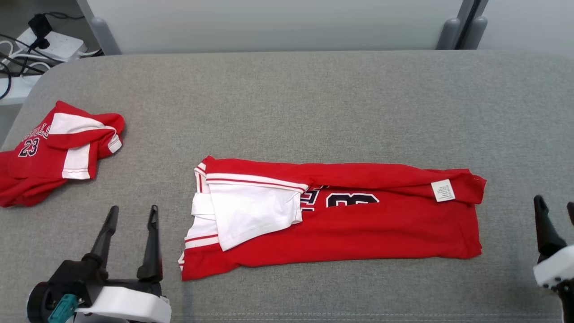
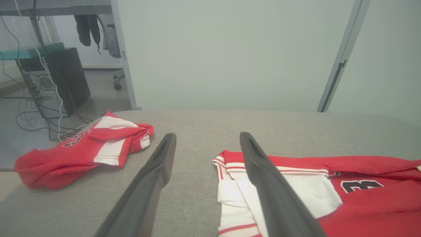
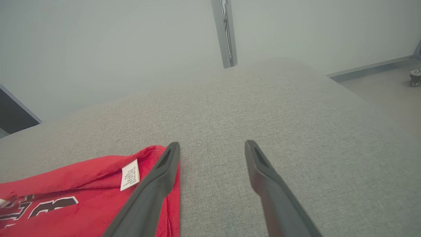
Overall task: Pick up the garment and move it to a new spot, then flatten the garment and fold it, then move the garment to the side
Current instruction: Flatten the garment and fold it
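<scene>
**Between left pincer (image 1: 134,208) and right pincer (image 1: 555,202): red jersey (image 1: 332,220) folded to a band**

I judge the flattening and a lengthwise fold done. A crosswise fold and the move aside are left. Both pincers gape wide and empty, fingers pointing away from me, one off each end of the cloth, touching nothing. A second jersey (image 1: 54,152) lies crumpled beyond my left pincer.
</scene>
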Tool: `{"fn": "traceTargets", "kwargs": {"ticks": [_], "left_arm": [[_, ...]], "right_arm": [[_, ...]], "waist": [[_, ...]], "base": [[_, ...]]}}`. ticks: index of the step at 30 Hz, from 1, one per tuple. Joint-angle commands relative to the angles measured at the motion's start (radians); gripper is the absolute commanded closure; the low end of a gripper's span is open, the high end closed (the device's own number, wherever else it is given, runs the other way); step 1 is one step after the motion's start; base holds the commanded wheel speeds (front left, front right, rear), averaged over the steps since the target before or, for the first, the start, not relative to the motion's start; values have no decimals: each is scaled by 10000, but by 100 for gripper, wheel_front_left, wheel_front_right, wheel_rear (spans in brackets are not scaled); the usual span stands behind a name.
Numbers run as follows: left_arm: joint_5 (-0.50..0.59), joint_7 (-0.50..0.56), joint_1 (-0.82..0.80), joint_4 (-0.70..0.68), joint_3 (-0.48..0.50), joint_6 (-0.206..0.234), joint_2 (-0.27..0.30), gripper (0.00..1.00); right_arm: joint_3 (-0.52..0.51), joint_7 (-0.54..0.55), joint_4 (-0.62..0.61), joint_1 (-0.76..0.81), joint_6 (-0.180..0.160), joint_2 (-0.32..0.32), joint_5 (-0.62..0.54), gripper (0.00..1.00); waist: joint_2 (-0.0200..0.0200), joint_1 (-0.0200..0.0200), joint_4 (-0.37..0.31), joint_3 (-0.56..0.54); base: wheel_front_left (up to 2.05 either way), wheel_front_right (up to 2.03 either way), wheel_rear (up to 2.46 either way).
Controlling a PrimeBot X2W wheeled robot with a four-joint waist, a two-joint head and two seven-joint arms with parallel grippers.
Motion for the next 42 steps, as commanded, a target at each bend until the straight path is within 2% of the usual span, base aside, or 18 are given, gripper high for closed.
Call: {"fn": "traceTargets", "kwargs": {"ticks": [1, 9, 13, 17, 22, 27, 38, 39, 40, 41, 42], "left_arm": [[153, -96, -564, -191, 315, -111, 171, 0], [380, -95, -1318, 56, -26, -429, -155, 0], [462, -98, -1627, 241, -101, -608, -360, 0], [556, -100, -1719, 360, -2, -723, -480, 0], [663, -101, -1666, 456, 218, -842, -559, 0], [751, -102, -1608, 487, 420, -966, -645, 0], [907, -102, -1534, 599, 674, -1321, -845, 0], [939, -102, -1546, 597, 698, -1344, -857, 0], [959, -102, -1547, 623, 709, -1361, -866, 0], [968, -102, -1552, 633, 729, -1382, -884, 0], [983, -102, -1555, 636, 758, -1404, -900, 0]], "right_arm": [[52, 150, 17, -590, 0, -292, 81, 0], [68, 745, 2074, -2714, 0, -524, -469, 0], [622, 984, 3017, -3477, 0, -533, -636, 0], [1455, 1183, 3541, -3820, 0, -482, -329, 0], [2603, 1618, 3770, -3730, 0, -580, 305, 0], [3585, 2144, 3416, -3319, 0, -796, 1154, 0], [4555, 2821, 2944, -2926, 0, -1036, 2561, 0], [4600, 2814, 2937, -2944, 0, -1062, 2643, 47], [4630, 2814, 2963, -2960, 0, -1085, 2724, 62], [4666, 2822, 3005, -2976, 0, -1109, 2786, 94], [4685, 2889, 3095, -2978, 0, -1115, 2868, 100]], "waist": [[0, 0, 80, 113], [0, 0, 427, 766], [0, 0, 611, 1074], [0, 0, 665, 1214], [0, 0, 605, 1259], [0, 0, 496, 1285], [0, 0, 343, 1323], [0, 0, 342, 1334], [0, 0, 346, 1340], [0, 0, 350, 1344], [0, 0, 354, 1344]], "base": [[0, 0, 0], [0, 0, 0], [0, 0, 0], [0, 0, 0], [0, 0, 0], [0, 0, 0], [0, 0, 0], [0, 0, 0], [0, 0, 0], [0, 0, 0], [0, 0, 0]]}}
